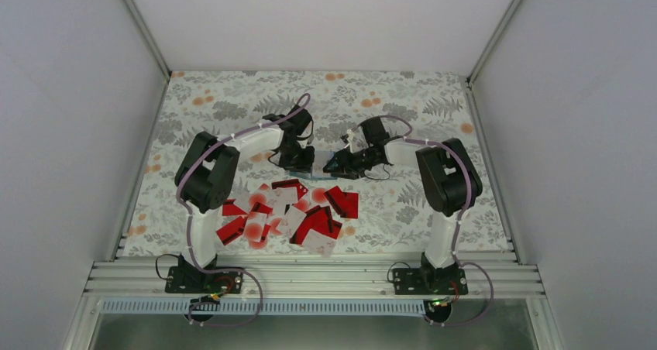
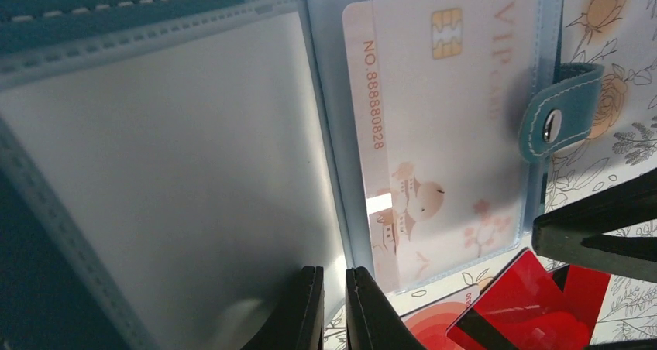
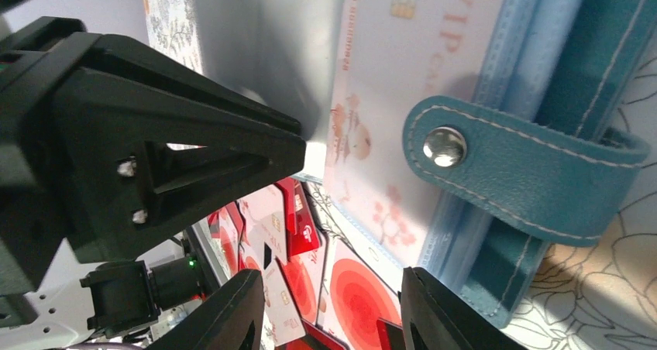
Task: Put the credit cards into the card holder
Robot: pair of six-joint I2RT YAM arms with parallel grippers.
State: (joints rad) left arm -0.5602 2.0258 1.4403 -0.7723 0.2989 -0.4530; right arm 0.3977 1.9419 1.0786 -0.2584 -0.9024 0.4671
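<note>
The left end effector [image 2: 333, 279] is clenched almost to a slit on the lower edge of a clear sleeve [image 2: 178, 172] of the card holder [image 2: 77, 5]. It appears to be lifting that page so the pocket mouth gapes. The right end effector [image 3: 331, 282] is released, jaws spread with nothing between them. It hangs just off the holder's near edge beside the clasp tab [image 3: 527, 164], and I judge it is placed there to steady the cover or to fetch a card.

The holder lies spread open on the counter [image 1: 232, 94], with the tab folded in over the outer edge of the right-hand page. A pale card [image 2: 449, 133] marked VIP already sits in that page's pocket. The credit cards [image 1: 290, 214] lie in a loose heap just nearer the arm bases, within reach of both arms.
</note>
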